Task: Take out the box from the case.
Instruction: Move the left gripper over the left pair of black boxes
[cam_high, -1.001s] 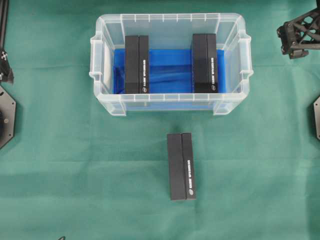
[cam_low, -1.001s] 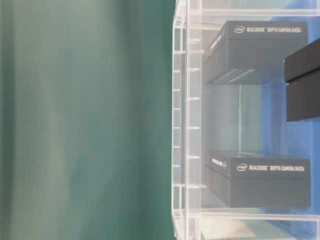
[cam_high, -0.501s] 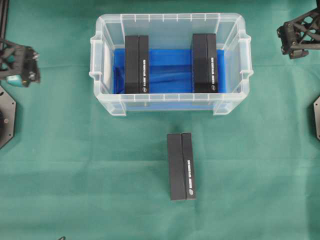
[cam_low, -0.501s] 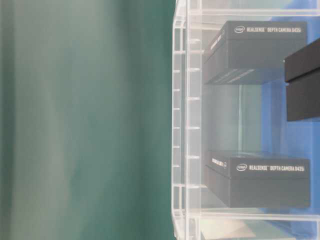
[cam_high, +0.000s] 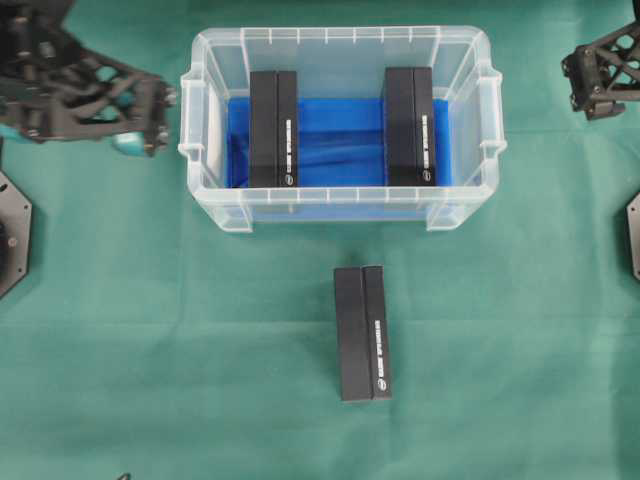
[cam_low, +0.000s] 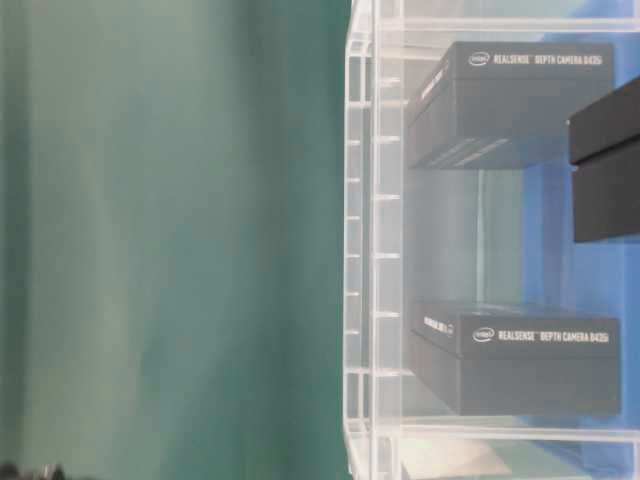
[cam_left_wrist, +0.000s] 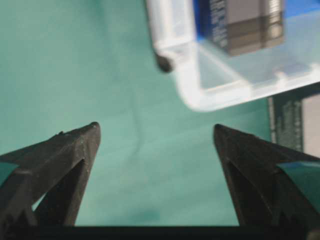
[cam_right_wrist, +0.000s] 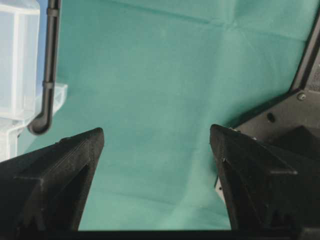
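Inside the clear case (cam_high: 340, 205), two black boxes (cam_high: 273, 128); both claws (cam_left_wrist: 156, 134) gape empty.

The left pincer (cam_high: 150, 118) hangs over the worktop (cam_high: 150, 330) just beside the left end of the case (cam_high: 340, 205). Beyond it, inside the case, one box (cam_high: 273, 128) stands at the near end and a second box (cam_high: 410, 126) at the far end, well apart. A third box (cam_high: 362, 332) lies on the worktop outside the case's front wall. The right pincer (cam_high: 598, 90) hangs past the case's far end.
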